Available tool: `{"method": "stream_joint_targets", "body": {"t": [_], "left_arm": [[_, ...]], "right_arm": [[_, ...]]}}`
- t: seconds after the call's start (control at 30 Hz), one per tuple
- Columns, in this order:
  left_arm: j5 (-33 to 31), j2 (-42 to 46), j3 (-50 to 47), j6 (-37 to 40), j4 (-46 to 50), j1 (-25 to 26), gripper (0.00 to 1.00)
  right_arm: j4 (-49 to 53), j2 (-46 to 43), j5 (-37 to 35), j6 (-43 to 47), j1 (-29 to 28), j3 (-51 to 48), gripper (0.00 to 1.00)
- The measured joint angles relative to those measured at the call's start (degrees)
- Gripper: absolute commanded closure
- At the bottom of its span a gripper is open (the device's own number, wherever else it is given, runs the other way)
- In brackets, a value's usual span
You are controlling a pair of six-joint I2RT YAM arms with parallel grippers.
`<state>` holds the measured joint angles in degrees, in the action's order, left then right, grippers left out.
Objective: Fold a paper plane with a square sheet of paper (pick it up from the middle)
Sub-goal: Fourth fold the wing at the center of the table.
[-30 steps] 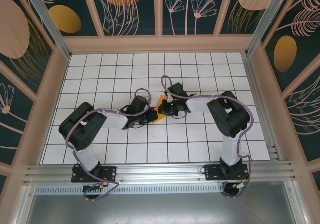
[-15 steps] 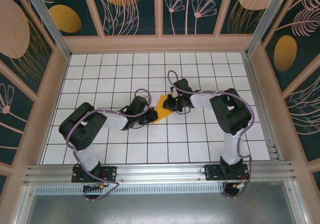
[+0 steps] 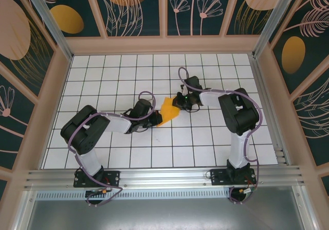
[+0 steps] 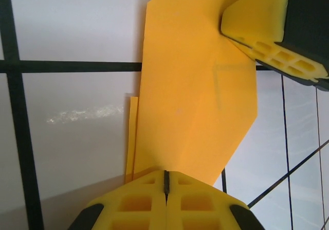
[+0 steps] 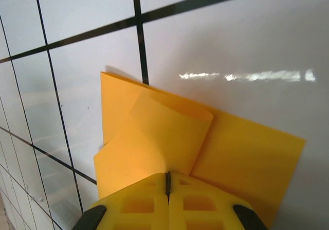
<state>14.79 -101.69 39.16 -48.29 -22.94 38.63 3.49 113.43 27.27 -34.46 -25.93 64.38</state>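
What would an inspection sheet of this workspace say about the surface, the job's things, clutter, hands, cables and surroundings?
Surface: white table with a black grid.
Job's things: orange paper, folded with creases, lying mid-table between the hands; not yet a plane.
Clutter: nothing seen.
Hands: left hand shut, tips on one end of the paper; right hand shut, tips on the other end.
Cables: purple cables loop over both arms, off the paper.
Surroundings: teal flowered walls; metal rail at the near edge.
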Motion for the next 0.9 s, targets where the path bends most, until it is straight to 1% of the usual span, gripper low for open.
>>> {"method": "stream_joint_targets", "body": {"t": [0.33, 0.5, 0.6, 0.77, 0.9], "left_arm": [[0.2, 0.0, -0.2, 0.3, -0.5, 0.0, 1.0], [0.2, 0.0, -0.2, 0.5, -0.5, 0.0, 1.0], [0.2, 0.0, -0.2, 0.6, -0.5, 0.0, 1.0], [0.4, -0.1, -0.2, 0.7, -0.6, 0.0, 1.0], [0.4, -0.1, -0.2, 0.7, -0.6, 0.0, 1.0]], "right_arm": [[1.1, 0.8, -1.5, 0.8, 2.0, 1.9, 1.0], [1.0, 1.2, -4.8, 1.2, 3.4, 3.1, 1.0], [0.8, 1.0, -5.2, 1.2, 4.1, 3.1, 0.99], [1.0, -3.6, -5.9, 3.1, 3.7, 2.3, 0.99], [0.8, -7.2, -6.2, 4.5, 0.6, 2.3, 0.99]]}}
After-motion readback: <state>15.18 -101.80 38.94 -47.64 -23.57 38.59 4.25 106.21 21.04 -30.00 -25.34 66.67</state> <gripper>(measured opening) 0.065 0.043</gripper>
